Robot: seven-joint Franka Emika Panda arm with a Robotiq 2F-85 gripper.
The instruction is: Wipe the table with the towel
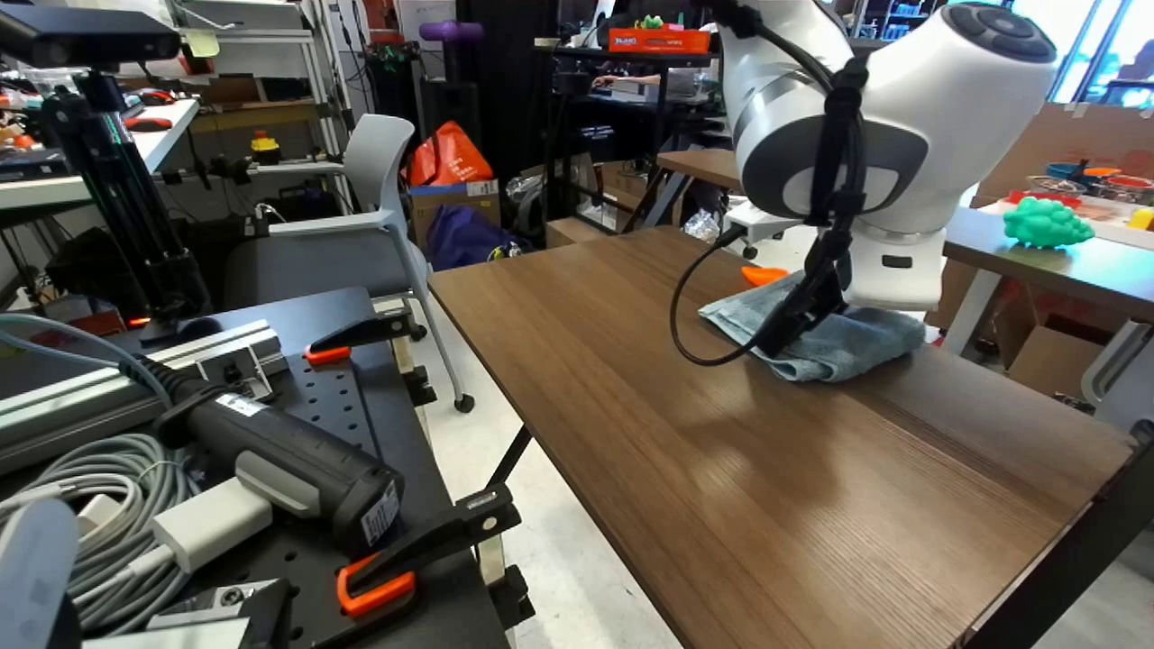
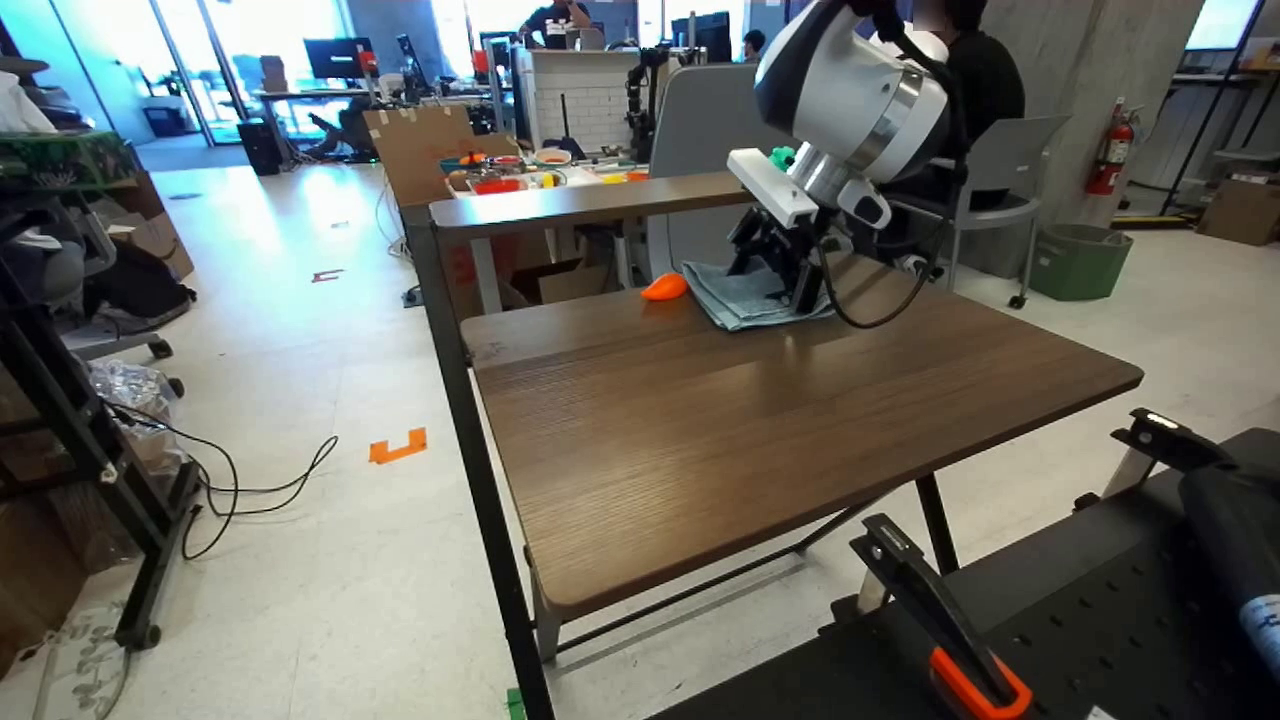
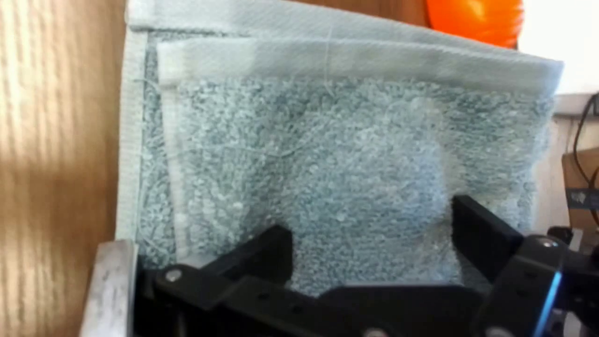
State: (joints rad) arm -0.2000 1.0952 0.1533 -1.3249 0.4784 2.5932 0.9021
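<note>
jaws: parted over folded towel (image 3: 346, 164) | orange object (image 3: 477, 19): beside it

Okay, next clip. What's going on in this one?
A robot arm has its gripper low at a folded towel lying on the brown table. The jaws stand open, with some of the cloth showing between them; whether they press into it is hard to tell. Nothing is clamped at this moment. A small orange object sits on the table beside the towel. Presumably the towel is there for wiping.
</note>
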